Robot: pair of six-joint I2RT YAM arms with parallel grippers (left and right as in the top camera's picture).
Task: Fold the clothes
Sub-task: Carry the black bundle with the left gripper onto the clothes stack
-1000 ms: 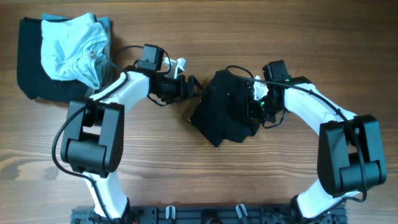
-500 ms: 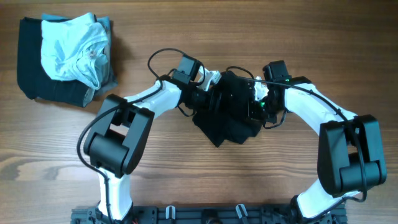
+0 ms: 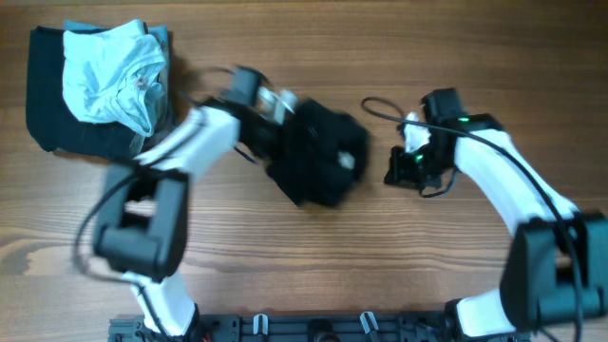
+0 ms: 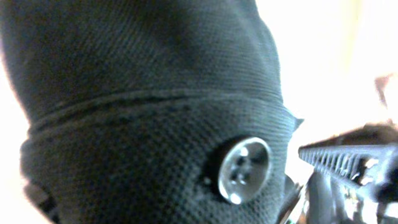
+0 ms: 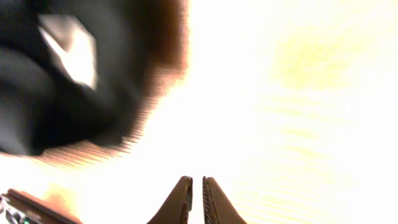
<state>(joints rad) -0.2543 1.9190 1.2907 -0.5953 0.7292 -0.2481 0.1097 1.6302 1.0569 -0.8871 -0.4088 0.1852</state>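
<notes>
Overhead view, left to right: at the far upper left of the wooden table (image 3: 304, 266) a crumpled light blue garment (image 3: 106, 68) lies on top of a dark garment (image 3: 43, 109). Right beside that pile, the left arm, motion-blurred, reaches toward centre. The left gripper (image 3: 282, 122) meets the upper-left edge of the black garment (image 3: 318, 157), which sits bunched just left of the table's centre with a small pale patch on its right side. In the left wrist view the black knit fabric fills nearly the whole frame, pressed close to the lens, with a seam and a shiny button (image 4: 244, 169) facing the camera and one ribbed finger (image 4: 348, 158) at lower right; the gripper reads as closed on the cloth. Further right, across a strip of bare table, the right gripper (image 3: 397, 169) rests apart from the garment. In the right wrist view its fingertips are nearly together with nothing between them, and the garment is a dark blur at upper left.
</notes>
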